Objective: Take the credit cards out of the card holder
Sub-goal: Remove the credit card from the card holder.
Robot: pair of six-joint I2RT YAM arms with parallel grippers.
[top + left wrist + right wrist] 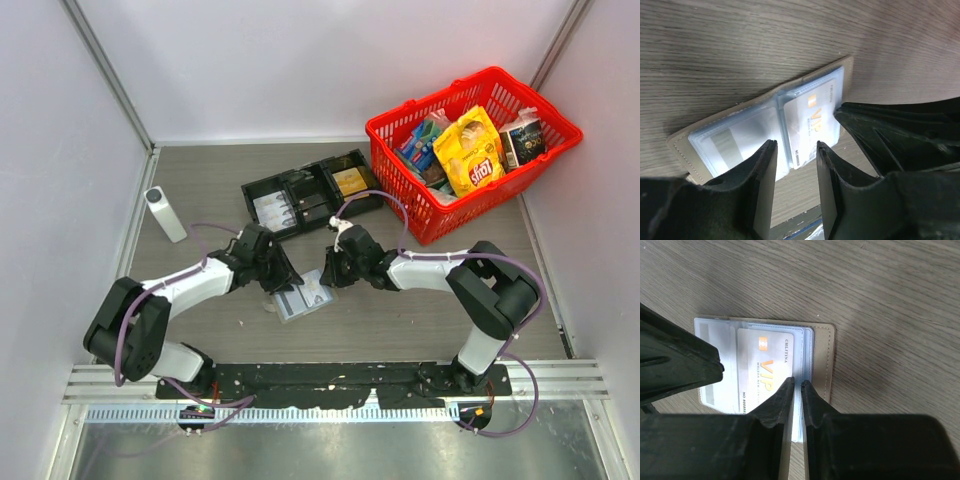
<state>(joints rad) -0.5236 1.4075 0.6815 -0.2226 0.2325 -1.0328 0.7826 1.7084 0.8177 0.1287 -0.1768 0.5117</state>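
Observation:
The card holder (300,297) lies open on the wood table, tan-grey with clear plastic leaves; it also shows in the left wrist view (685,145) and the right wrist view (824,355). A whitish credit card (765,365) with gold VIP print lies inside a leaf (810,120). My right gripper (796,382) sits at the holder's right end (328,272), its jaws almost closed at the edge of the clear plastic leaves. My left gripper (795,145) is open and empty over the holder's far edge.
A long black compartmented tray (300,195) with a gold-yellow rectangle (350,181) lies behind the grippers. A red basket (400,125) of snack packets stands at the back right. A white cylinder (165,213) stands at the left.

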